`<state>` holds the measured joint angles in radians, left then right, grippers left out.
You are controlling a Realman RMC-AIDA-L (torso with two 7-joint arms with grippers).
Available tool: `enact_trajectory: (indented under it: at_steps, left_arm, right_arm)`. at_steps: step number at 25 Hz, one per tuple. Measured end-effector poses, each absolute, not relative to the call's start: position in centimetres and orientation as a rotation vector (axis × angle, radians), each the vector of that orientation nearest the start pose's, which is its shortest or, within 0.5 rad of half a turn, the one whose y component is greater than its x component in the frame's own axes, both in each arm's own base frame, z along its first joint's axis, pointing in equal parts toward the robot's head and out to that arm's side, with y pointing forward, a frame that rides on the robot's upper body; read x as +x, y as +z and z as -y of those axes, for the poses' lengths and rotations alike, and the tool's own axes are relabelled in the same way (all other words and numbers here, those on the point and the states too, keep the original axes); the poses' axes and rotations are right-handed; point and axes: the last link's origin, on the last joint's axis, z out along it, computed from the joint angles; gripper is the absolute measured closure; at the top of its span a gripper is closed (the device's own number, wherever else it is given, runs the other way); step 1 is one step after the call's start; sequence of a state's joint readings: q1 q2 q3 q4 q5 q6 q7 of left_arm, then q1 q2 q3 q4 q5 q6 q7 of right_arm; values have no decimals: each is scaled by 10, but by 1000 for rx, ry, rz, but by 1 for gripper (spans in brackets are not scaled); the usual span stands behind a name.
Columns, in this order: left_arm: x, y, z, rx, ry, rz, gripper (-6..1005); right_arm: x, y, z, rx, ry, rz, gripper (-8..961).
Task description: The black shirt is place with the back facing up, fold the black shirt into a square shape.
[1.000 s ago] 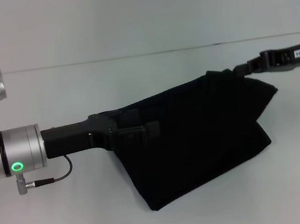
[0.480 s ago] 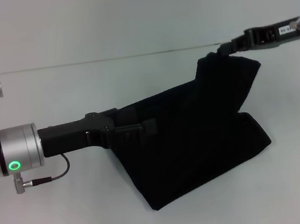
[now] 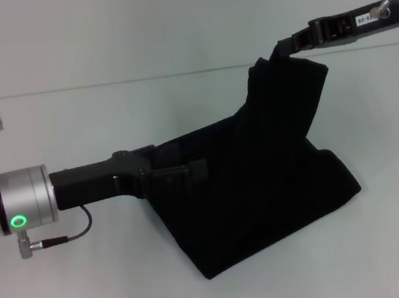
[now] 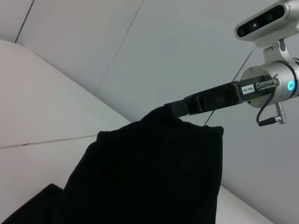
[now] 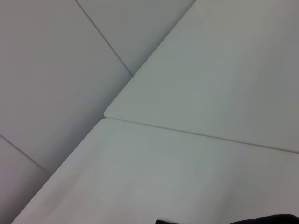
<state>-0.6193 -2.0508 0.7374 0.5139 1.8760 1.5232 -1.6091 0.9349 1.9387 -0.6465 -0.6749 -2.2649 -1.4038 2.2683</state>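
Note:
The black shirt lies partly folded on the white table, right of the middle. My right gripper is shut on the shirt's far right corner and holds it lifted above the table, so the cloth hangs in a tall peak. It also shows in the left wrist view, gripping the raised cloth. My left gripper reaches in from the left and lies at the shirt's left edge, black against the black cloth. A sliver of the shirt shows in the right wrist view.
The white table's far edge meets a pale wall. A seam between table panels shows in the right wrist view. A thin cable hangs under my left wrist.
My right gripper has lifted the shirt's far right corner higher and carried it left. The cloth now stands in a taller peak. The left arm has hardly moved.

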Motion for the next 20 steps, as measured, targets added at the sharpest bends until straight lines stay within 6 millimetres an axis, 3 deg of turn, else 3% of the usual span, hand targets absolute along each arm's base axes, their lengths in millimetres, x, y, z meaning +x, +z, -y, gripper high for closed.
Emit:
enact_trajectory:
  at_steps: [3, 20]
  left_arm:
    - [-236, -11, -349, -2688, -896, 972, 138]
    - [-234, -15, -348, -2691, -907, 978, 141]
  right_arm:
    - [174, 54, -446, -2510, 472, -1294, 947]
    - [261, 36, -403, -2342, 421, -1538, 943]
